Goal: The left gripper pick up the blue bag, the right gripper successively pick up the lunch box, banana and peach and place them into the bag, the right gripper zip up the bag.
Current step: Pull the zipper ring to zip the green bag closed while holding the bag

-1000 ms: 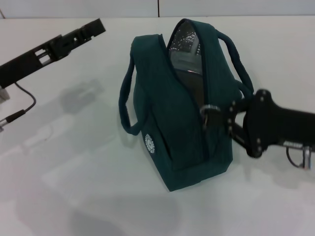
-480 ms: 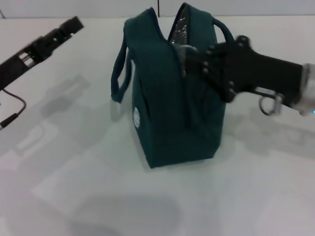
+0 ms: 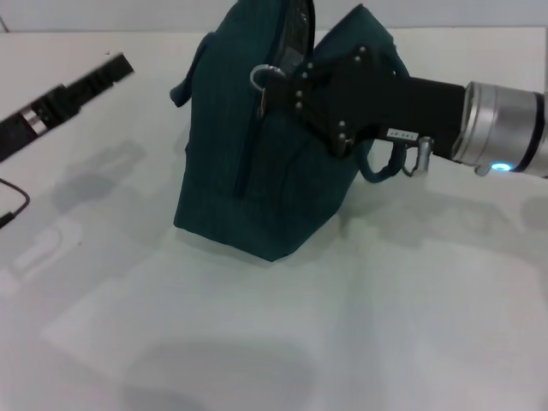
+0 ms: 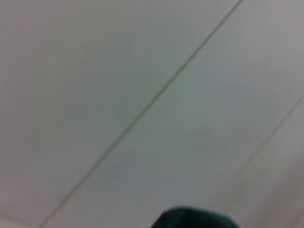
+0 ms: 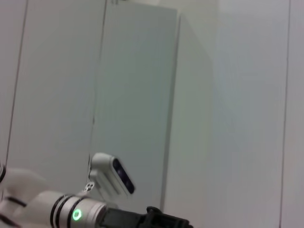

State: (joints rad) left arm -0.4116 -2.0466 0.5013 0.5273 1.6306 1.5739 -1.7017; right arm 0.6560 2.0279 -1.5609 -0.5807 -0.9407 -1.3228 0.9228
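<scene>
Teal-green fabric fills the upper middle of the head view: the blue bag (image 3: 248, 163) stands on the white table (image 3: 257, 342), tilted, its top running off the upper edge of the frame. The near and lower parts of the tabletop lie bare, and open surface stretches to the left and right of the bag. A narrow dark slit remains along the bag's top where the zipper has not met; nothing inside can be made out. The metal zipper pull (image 3: 264, 79) sits high on the bag's near face, at the tip of the right gripper (image 3: 287, 86), which reaches in from the right edge and covers part of the bag's right side. Its fingers appear closed on the pull, though the contact is partly hidden. One loop handle (image 3: 377, 167) hangs below that arm. The left gripper (image 3: 116, 68) is at the upper left, well apart from the bag; whether its jaws are open or closed cannot be told. The left wrist view catches a small dark teal patch (image 4: 192, 218) at its bottom edge.
</scene>
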